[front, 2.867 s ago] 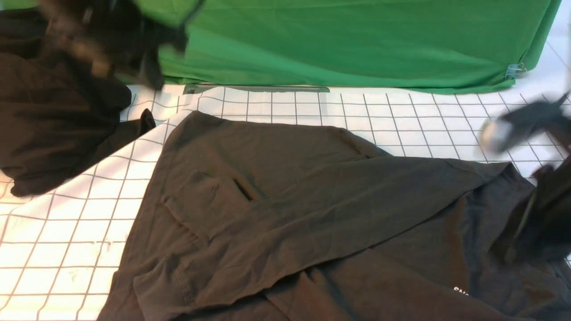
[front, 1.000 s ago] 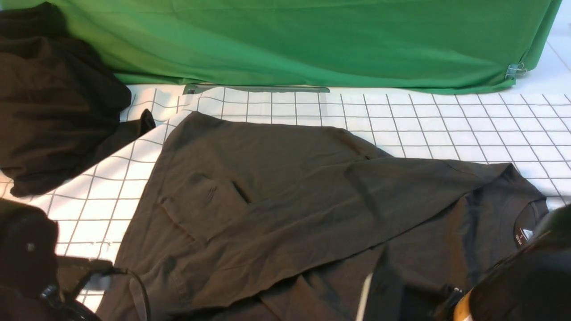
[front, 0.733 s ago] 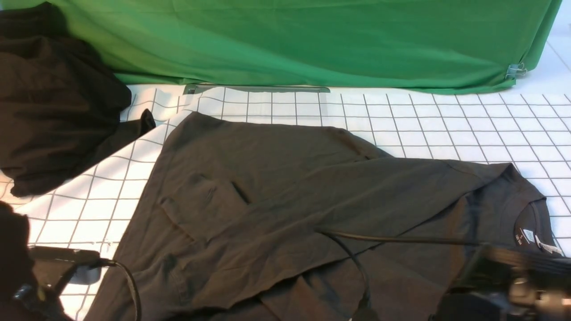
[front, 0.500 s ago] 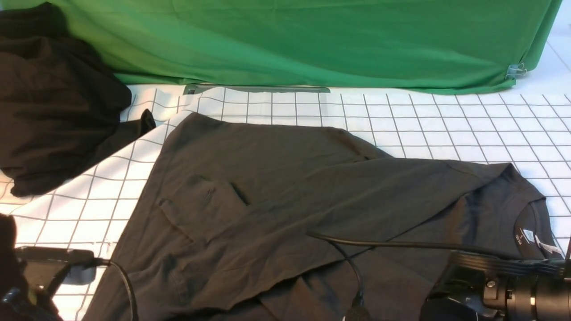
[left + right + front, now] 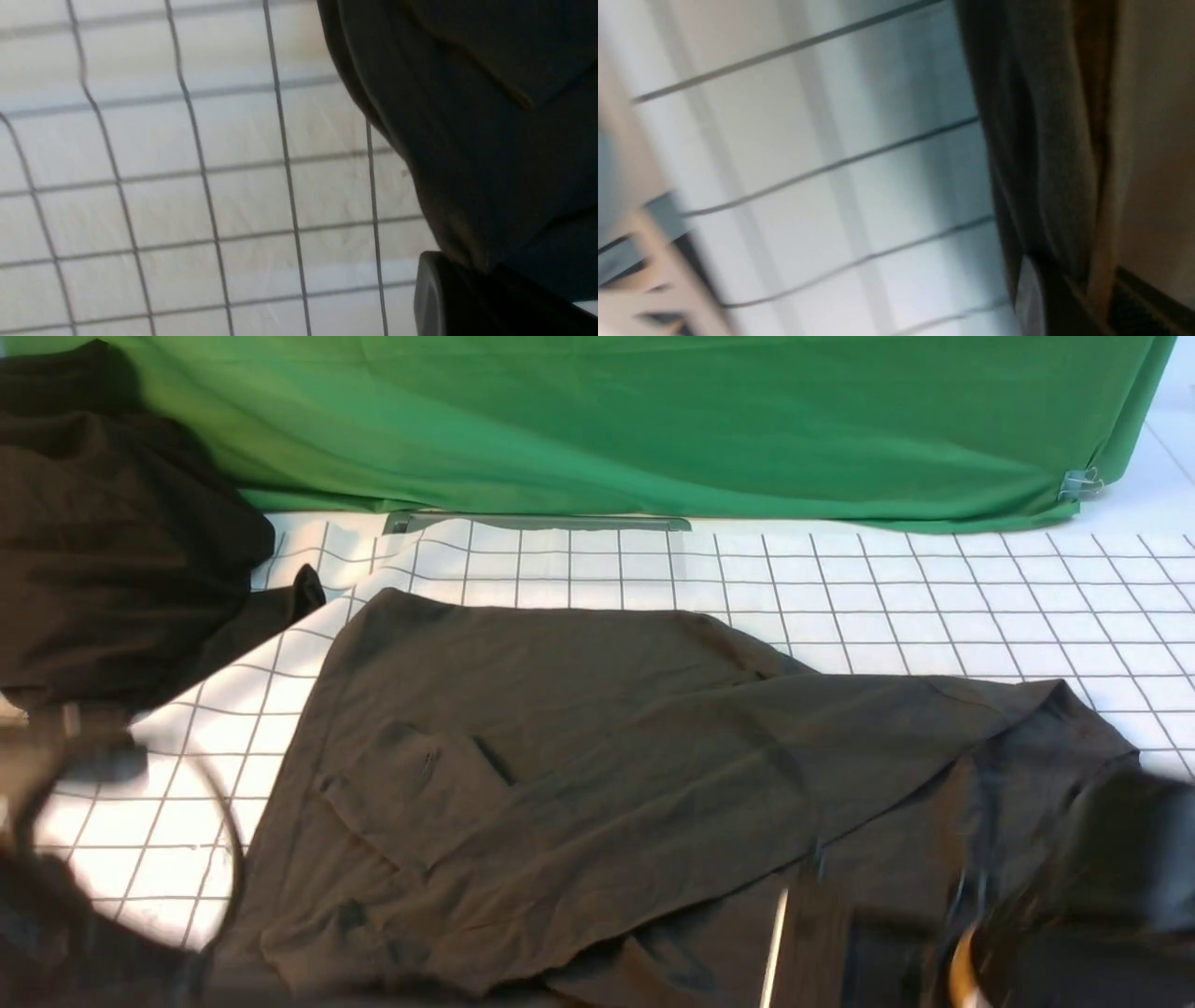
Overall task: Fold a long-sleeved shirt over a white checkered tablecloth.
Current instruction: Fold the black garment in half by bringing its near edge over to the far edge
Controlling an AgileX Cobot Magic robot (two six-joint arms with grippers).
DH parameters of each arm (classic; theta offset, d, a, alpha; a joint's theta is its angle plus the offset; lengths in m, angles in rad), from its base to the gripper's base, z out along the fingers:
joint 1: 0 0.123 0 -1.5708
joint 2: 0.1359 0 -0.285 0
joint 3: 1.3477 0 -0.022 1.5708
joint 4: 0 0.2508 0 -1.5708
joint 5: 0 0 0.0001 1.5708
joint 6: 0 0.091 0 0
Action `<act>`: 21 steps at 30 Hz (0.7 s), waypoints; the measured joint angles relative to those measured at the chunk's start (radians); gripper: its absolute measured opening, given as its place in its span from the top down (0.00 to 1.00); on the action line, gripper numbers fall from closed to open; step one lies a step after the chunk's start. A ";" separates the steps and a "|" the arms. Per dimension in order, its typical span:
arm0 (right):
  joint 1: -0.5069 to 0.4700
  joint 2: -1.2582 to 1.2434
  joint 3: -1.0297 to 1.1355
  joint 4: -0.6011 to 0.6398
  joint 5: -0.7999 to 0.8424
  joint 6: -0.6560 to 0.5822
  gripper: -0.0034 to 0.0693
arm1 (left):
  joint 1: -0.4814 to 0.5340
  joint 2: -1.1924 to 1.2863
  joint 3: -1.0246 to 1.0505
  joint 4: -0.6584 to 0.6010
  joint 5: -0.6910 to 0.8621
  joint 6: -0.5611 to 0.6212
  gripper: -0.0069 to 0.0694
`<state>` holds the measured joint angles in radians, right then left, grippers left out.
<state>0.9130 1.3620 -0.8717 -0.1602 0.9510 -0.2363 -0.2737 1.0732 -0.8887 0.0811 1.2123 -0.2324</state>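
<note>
The long-sleeved shirt (image 5: pixel 597 756), dark charcoal, lies spread and partly folded over on the white checkered tablecloth (image 5: pixel 934 597). Its print and neck label are hidden. My left gripper (image 5: pixel 486 275) is shut on the shirt's edge (image 5: pixel 490 140) at the near left, above the tablecloth (image 5: pixel 187 186). In the front view that arm is only a blur. My right gripper (image 5: pixel 1064 284) pinches a bunched fold of the shirt (image 5: pixel 1045 163) over the tablecloth (image 5: pixel 831 186). It shows as a dark blur (image 5: pixel 1111 859) at the near right, over the collar end.
A rumpled heap of black cloth (image 5: pixel 103 551) sits at the far left, partly on the tablecloth. The green backdrop (image 5: pixel 653 420) hangs along the far edge, with a binder clip (image 5: pixel 1078 483) at its right corner. A cable loop (image 5: pixel 229 840) swings by the left arm.
The right gripper has closed on the shirt at the collar end. Both arms are moving, and the shirt's far edge has slid toward me and now covers less of the grid.
</note>
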 joint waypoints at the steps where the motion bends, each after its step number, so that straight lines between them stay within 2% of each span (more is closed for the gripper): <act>1: -0.030 -0.001 -0.036 -0.008 -0.001 -0.018 0.91 | 0.012 0.037 -0.062 0.019 0.000 -0.003 0.88; 4: -0.107 0.013 -0.112 -0.016 -0.013 -0.048 0.91 | 0.045 0.122 -0.155 0.030 -0.010 -0.004 0.88; 7: -0.259 0.109 -0.270 -0.016 -0.040 -0.132 0.91 | 0.124 0.307 -0.348 -0.010 -0.052 0.017 0.88; 16: -0.411 0.462 -0.628 -0.016 -0.046 -0.226 0.91 | 0.176 0.732 -0.757 -0.034 -0.078 0.053 0.88; 21: -0.477 0.702 -0.866 -0.014 -0.047 -0.230 0.91 | 0.176 1.021 -1.095 -0.009 -0.037 0.053 0.88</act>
<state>0.4365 2.0635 -1.7372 -0.1740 0.9042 -0.4664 -0.0976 2.0946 -1.9837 0.0723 1.1751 -0.1797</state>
